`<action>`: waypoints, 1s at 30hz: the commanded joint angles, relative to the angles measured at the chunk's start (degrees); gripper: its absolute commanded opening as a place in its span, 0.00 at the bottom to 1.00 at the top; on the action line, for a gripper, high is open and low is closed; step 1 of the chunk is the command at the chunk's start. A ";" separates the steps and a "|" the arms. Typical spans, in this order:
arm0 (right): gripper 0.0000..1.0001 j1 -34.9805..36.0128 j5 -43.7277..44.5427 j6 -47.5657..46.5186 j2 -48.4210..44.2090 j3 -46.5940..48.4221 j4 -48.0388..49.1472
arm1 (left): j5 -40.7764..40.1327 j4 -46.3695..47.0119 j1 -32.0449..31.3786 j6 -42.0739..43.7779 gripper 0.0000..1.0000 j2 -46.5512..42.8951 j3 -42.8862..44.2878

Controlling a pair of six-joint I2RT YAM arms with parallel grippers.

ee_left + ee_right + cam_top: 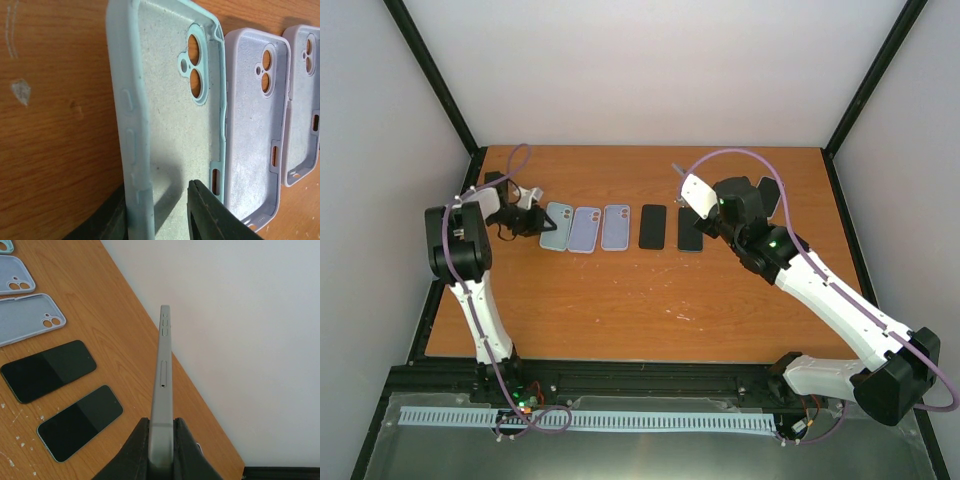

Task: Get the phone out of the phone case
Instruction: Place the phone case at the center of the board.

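Now | phone (162, 370) edge-on in right gripper (161, 429) | long axis outward, perhaps upward

You are looking steeply down on the table (620, 300) from high on the near side of the mint case (555, 225). Your left wrist camera is hugging that case, facing its lilac neighbours (255, 125). Your right wrist camera is sitting well right of it, sharing those neighbours.

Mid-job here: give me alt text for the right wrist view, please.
The right end effector clamps a slim pale grey phone edge-on. Two black-screened phones lie flat on the wooden table at frame left, with empty lavender phone cases beyond them.
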 commanded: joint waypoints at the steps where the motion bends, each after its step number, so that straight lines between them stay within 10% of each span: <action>1: 0.03 -0.50 0.25 0.56 -1.97 0.38 3.09 | -7.32 3.03 -0.53 -1.66 0.32 -0.49 -1.96; 10: 0.03 -0.50 0.35 0.26 -2.12 0.82 2.92 | -16.12 3.73 -0.54 -4.38 0.45 -5.57 -3.79; 19: 0.03 -0.50 0.17 -0.51 -2.09 1.49 3.08 | -14.52 3.32 -0.48 -4.39 0.99 -11.24 -5.19; 30: 0.03 -0.49 -0.18 -4.48 0.31 4.89 5.08 | -7.99 3.15 -0.51 -4.11 1.00 -23.56 -2.02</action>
